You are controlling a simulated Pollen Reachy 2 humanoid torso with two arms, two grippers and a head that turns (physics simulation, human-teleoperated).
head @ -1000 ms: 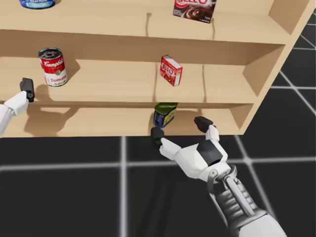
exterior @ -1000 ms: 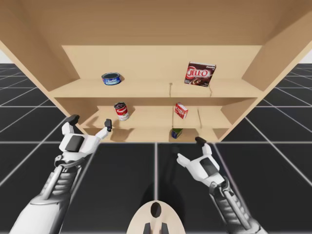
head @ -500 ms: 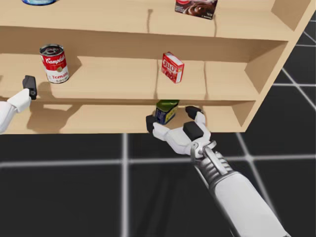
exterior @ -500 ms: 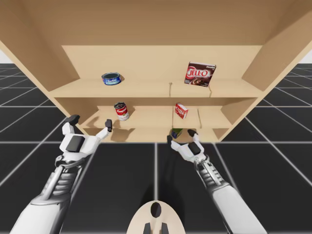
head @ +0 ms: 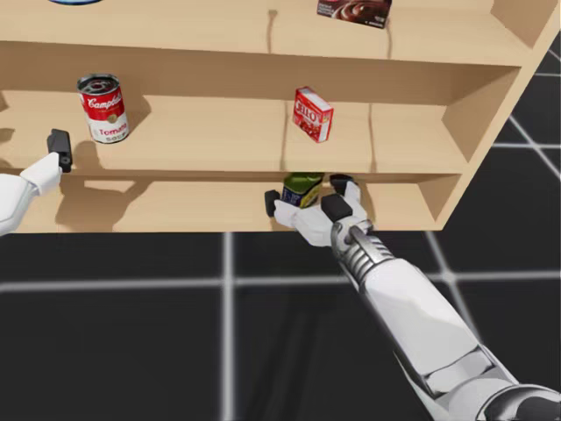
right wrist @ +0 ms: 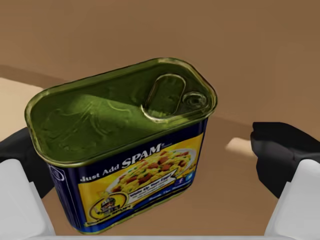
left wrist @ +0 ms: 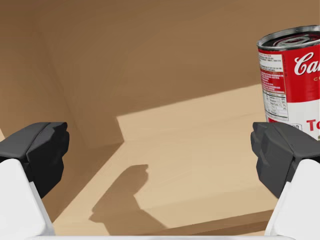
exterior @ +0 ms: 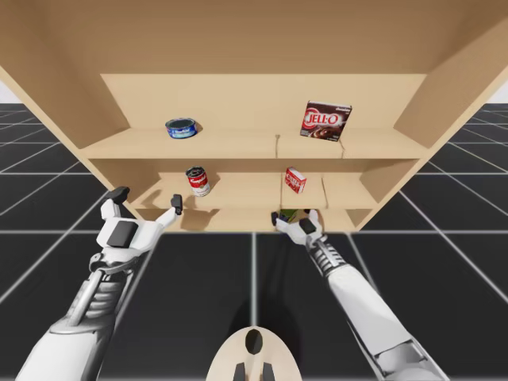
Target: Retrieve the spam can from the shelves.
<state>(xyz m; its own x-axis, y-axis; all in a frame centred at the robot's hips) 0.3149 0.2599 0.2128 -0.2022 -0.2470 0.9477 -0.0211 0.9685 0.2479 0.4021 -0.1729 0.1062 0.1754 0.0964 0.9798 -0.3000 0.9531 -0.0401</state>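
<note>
Your left hand (exterior: 147,200) hangs spread open near the red-and-white round can (left wrist: 290,75) on the middle shelf (head: 202,140), holding nothing. Your right hand (head: 304,197) is open too, its fingers flanking the blue rectangular can (right wrist: 120,120) on the bottom shelf (head: 158,206), not yet clamped. The can looks rigid, smooth and fairly heavy, so pinch its flat sides; its label carries print and a food picture.

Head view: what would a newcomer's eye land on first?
First, the blue rectangular can with its green lid on the bottom shelf. It stands between the open fingers of my right gripper, with one finger clear of it. Next, the red-and-white round can on the middle shelf, with my left gripper open near it.
</note>
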